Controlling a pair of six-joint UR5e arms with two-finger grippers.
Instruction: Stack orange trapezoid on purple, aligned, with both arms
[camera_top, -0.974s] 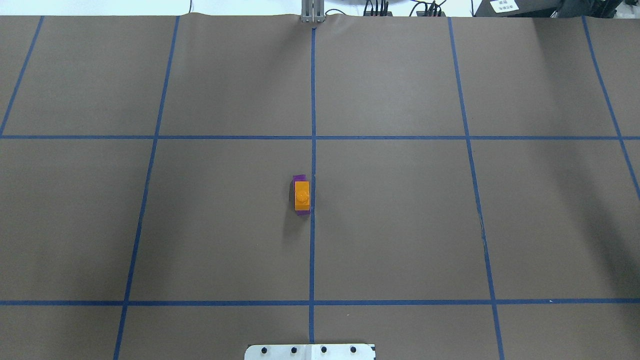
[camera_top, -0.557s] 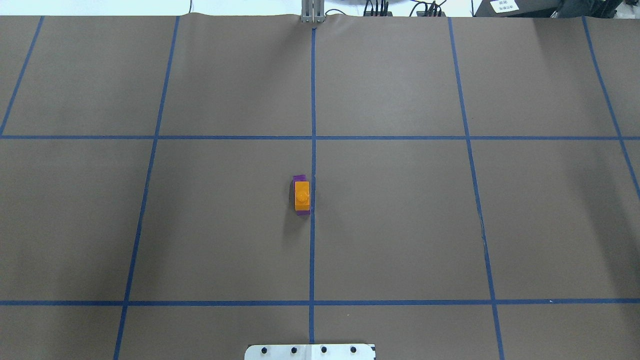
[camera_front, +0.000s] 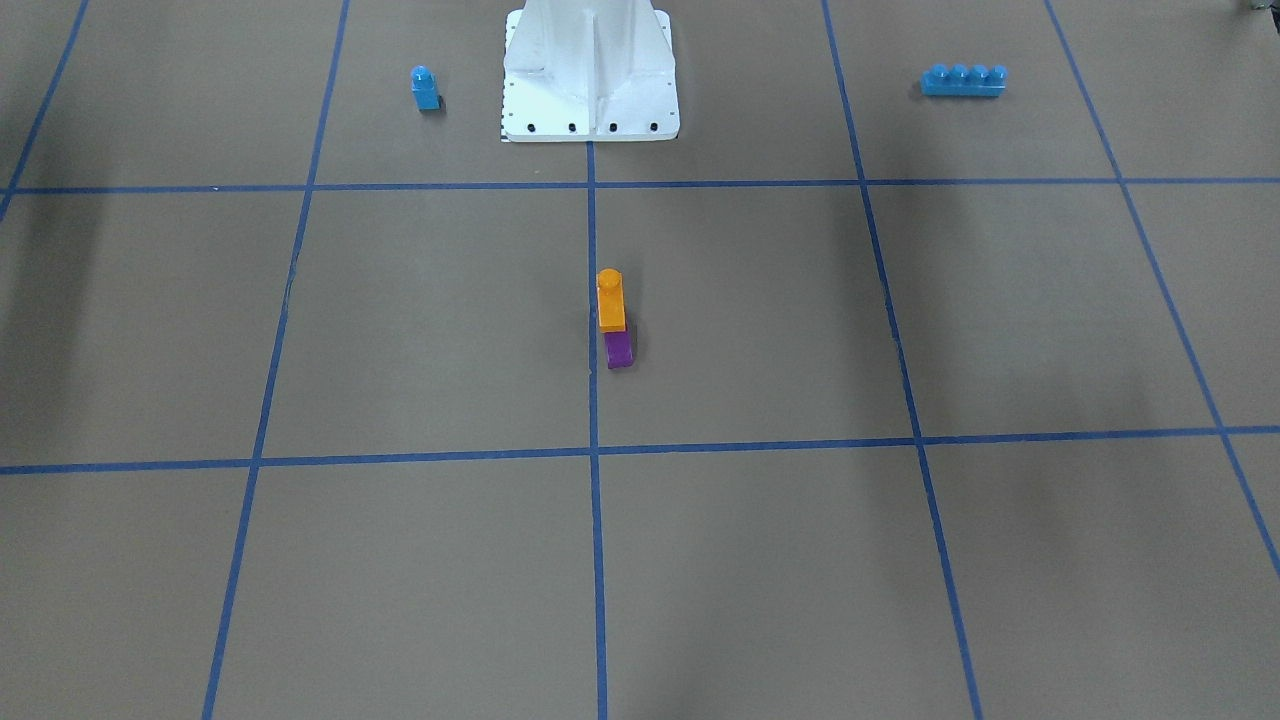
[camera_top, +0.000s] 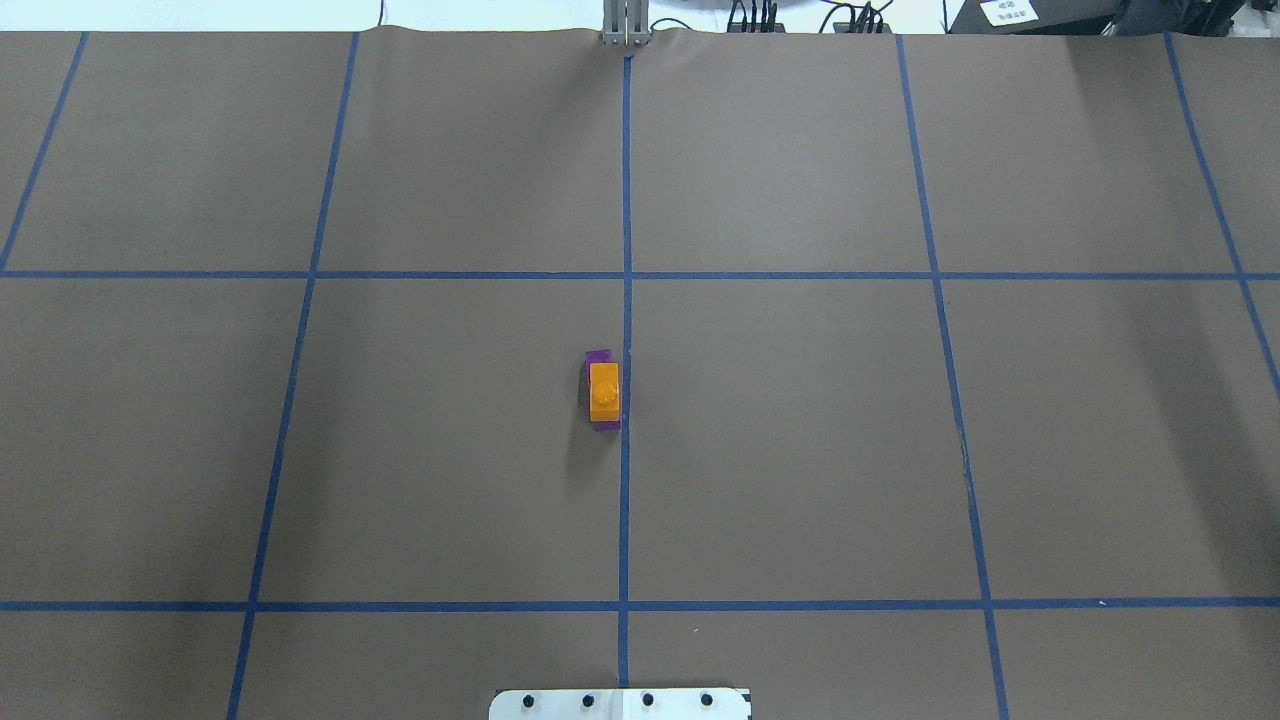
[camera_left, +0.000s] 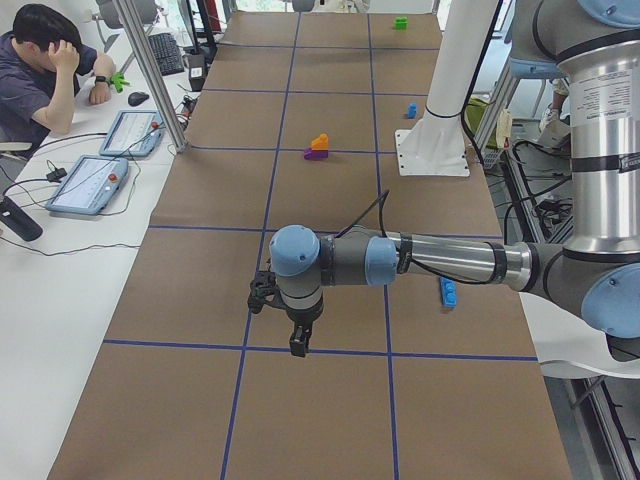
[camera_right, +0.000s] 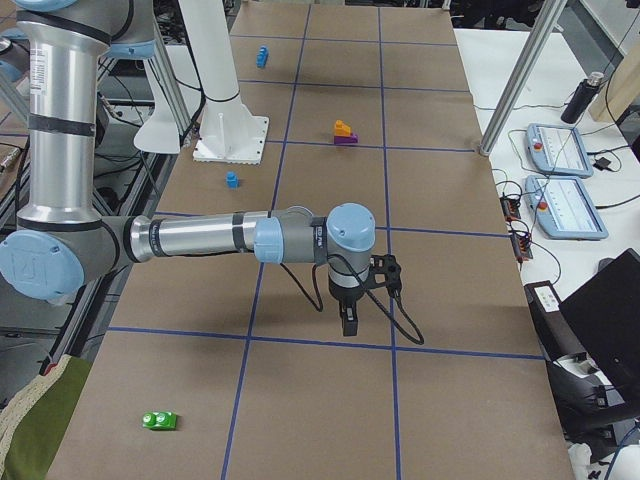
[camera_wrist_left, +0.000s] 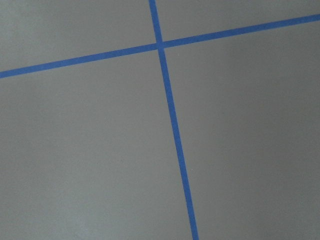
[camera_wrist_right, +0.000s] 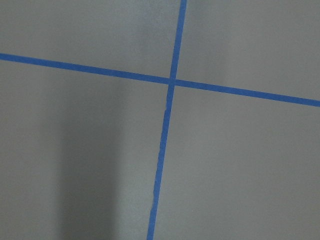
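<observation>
1. The orange block sits on top of the purple block, right by the middle blue line. A bit of purple peeks out at both ends.
2. The left arm is held well above the table, far from the blocks. The left gripper points down; open or closed cannot be told.
3. The right arm is also held well above the table. The right gripper points down too, and its state cannot be told.

I see the glossy orange trapezoid seated stud-up on the dark purple block, with purple edges showing past both its short ends from overhead. The stack stands far from the downward-pointing fingers of my left gripper and of my right gripper, touched by neither.
</observation>
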